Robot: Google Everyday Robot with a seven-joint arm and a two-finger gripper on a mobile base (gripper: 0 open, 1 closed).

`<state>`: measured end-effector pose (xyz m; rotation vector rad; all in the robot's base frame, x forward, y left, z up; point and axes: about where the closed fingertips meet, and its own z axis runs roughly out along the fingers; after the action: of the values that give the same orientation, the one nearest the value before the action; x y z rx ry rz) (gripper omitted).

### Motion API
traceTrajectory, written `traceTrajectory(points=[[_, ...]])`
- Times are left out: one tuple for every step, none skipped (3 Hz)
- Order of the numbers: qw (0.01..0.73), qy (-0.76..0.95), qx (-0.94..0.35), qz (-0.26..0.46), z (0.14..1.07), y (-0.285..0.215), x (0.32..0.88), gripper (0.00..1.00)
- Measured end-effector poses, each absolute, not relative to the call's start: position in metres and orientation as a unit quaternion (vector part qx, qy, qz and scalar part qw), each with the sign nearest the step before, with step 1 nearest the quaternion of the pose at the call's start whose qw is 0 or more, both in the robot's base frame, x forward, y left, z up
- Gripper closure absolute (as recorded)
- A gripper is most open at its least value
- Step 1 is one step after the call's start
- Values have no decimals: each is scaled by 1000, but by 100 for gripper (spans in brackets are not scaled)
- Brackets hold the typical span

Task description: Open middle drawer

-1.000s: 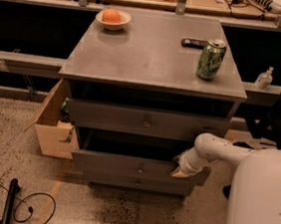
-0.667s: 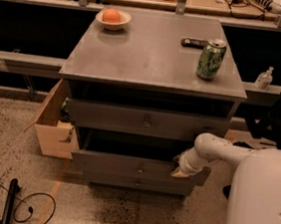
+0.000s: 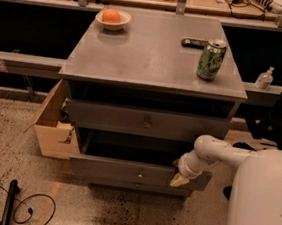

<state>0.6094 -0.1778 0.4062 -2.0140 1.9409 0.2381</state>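
Speckled stone floor below, dark wall and a long grey ledge behind. At centre, a squat grey metal cabinet with a flat top. On that top: far left, a small white bowl holding a round orange fruit; far right, a flat black remote-like bar; nearer on the right, a green drinks can, upright. Down the front, an upper grey drawer with a small round knob, drawn out a little. Beneath it, the middle drawer, grey metal with a plain flat front and one small central knob, pulled out toward the near side, a dark gap above its front. At the right end of that front, the cream-tipped gripper on a white arm, reaching in from the right, right against the drawer's front. Its fingers are spread wide. Left of the cabinet, an open tan cardboard box. On the near-left floor, a looped black cable.
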Motion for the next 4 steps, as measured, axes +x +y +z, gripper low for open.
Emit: traceTrajectory(points=[[166, 682, -707, 84, 406, -178, 609, 0], [150, 683, -707, 109, 400, -173, 590, 0], [139, 681, -708, 125, 397, -171, 577, 18], [139, 681, -708, 125, 397, -171, 577, 42]])
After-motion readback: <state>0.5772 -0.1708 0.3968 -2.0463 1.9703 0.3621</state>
